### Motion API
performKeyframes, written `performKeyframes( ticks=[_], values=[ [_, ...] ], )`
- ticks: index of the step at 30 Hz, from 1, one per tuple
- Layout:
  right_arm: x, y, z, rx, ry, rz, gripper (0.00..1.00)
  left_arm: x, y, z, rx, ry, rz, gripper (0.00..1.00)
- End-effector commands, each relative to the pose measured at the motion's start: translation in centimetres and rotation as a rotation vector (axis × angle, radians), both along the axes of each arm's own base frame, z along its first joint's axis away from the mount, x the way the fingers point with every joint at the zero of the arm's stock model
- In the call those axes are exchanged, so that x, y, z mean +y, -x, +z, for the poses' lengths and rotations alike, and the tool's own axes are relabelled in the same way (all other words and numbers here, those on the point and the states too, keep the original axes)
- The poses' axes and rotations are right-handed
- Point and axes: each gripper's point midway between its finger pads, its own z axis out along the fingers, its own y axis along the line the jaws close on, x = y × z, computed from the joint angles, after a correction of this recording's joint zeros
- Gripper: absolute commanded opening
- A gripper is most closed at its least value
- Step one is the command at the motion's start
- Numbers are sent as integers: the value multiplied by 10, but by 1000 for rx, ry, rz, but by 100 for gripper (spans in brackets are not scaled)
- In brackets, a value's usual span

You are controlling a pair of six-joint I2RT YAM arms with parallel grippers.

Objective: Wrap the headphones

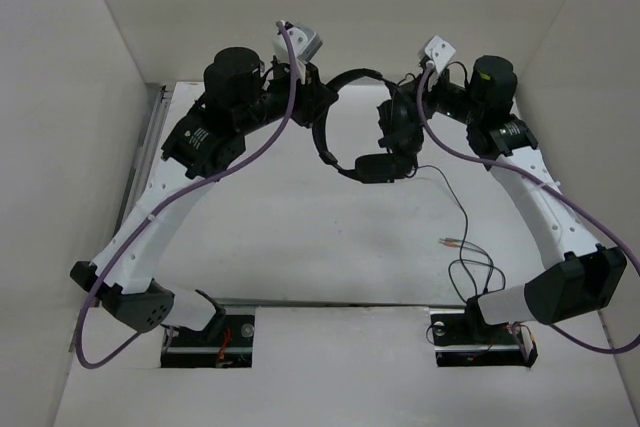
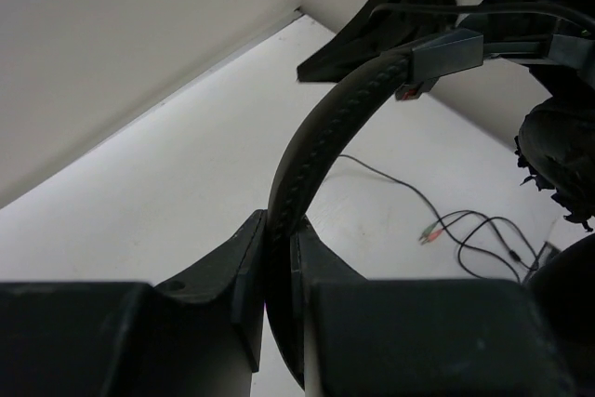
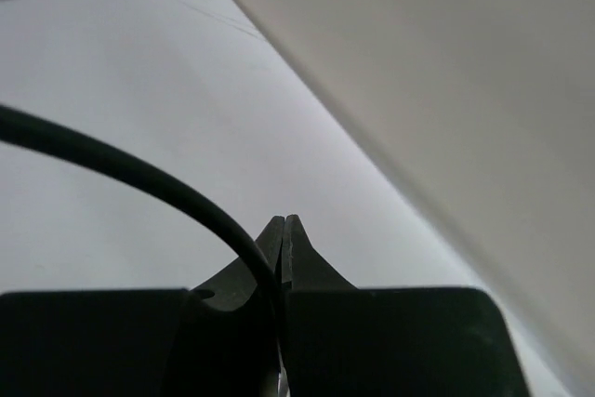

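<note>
Clamped on black padded arched headband [image 2: 311, 151] with left gripper [image 2: 279, 234]; pinching thin dark cable [image 3: 139, 174] with right gripper [image 3: 282, 230]. Wind tautly, drawing in lower-right slack.

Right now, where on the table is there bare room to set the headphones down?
The middle of the table is bare, bordered by the left arm, the headphones at the far end and their cable. The near right is crowded: cable loops and the plug lie by the right arm's base.
</note>
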Motion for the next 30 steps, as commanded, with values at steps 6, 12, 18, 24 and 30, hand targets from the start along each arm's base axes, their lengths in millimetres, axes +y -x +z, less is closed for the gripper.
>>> performKeyframes(
  ticks=[6,12,18,24,30],
  values=[
    [30,34,68,72,-318,161,0,-23,21,26,41,114,-132,0],
    [22,21,90,6,-321,110,0,-34,28,-6,120,81,-171,0],
    [23,13,63,59,-304,95,0,-36,27,3,108,95,-176,0],
    [21,13,28,123,-287,79,0,-28,19,23,76,126,-149,0],
    [21,16,24,136,-296,80,0,-26,14,35,49,143,-135,0]
  ],
)
